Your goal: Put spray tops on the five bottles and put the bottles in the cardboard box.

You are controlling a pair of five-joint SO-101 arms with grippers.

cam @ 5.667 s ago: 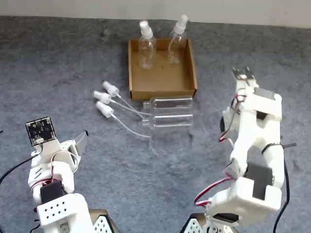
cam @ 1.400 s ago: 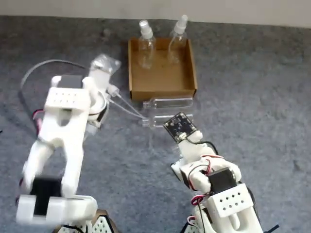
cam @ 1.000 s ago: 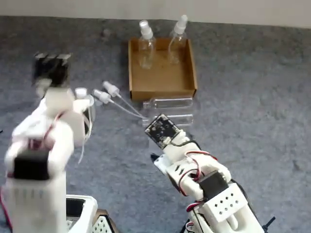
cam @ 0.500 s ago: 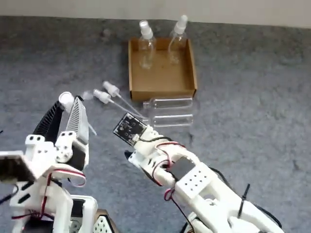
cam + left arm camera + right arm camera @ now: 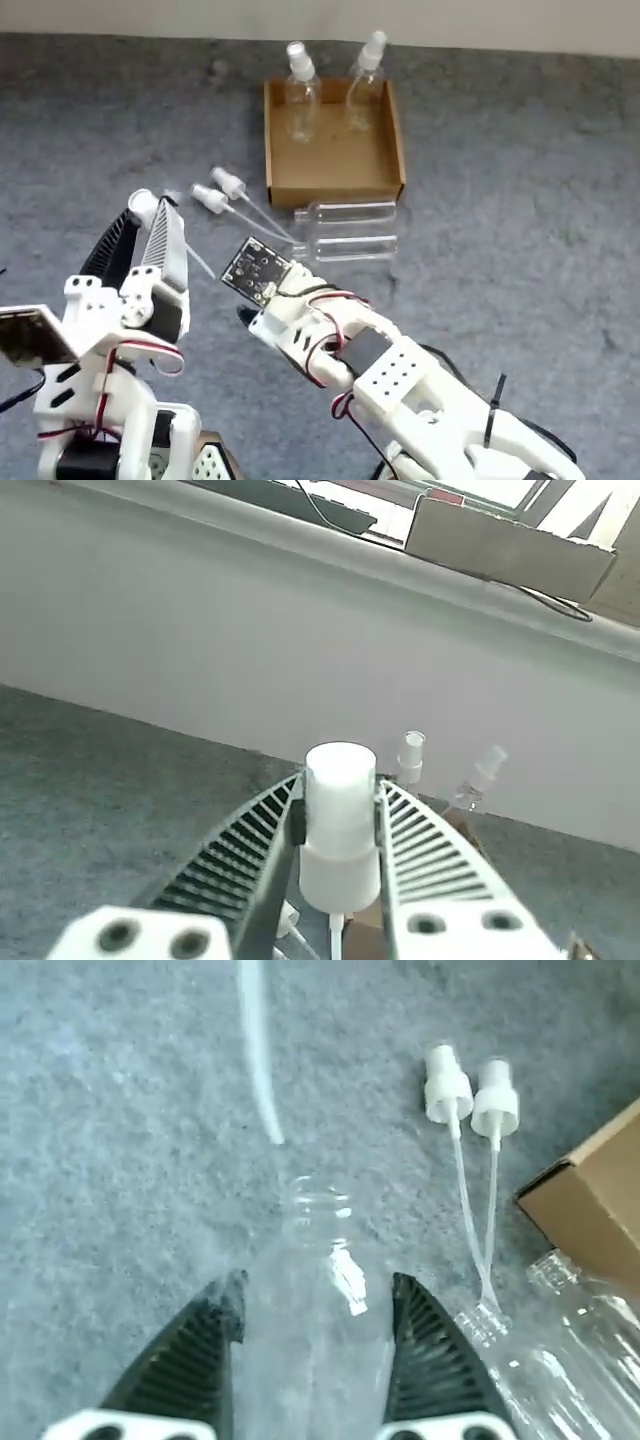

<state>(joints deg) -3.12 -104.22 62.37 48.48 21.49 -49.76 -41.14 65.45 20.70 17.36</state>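
Observation:
My left gripper (image 5: 140,215) is shut on a white spray top (image 5: 143,203), held up off the table at the front left, its thin tube (image 5: 200,262) hanging down. In the left wrist view the spray top (image 5: 340,820) stands upright between the fingers of that gripper (image 5: 338,780). My right gripper (image 5: 318,1290) is shut on a clear open-necked bottle (image 5: 318,1240), neck pointing away from the wrist. In the high view this gripper (image 5: 250,312) sits under its camera board, just right of the left arm. Two spray tops (image 5: 216,189) lie left of the cardboard box (image 5: 335,182).
Two capped bottles (image 5: 301,90) (image 5: 365,82) stand at the back of the box. Two open bottles (image 5: 345,212) (image 5: 350,248) lie side by side in front of it. Grey carpet covers the table; the right half is open.
The left arm has lifted one spray top off the table and drawn back to the front left. The right arm has swung left with a bottle, ending close beside the left gripper.

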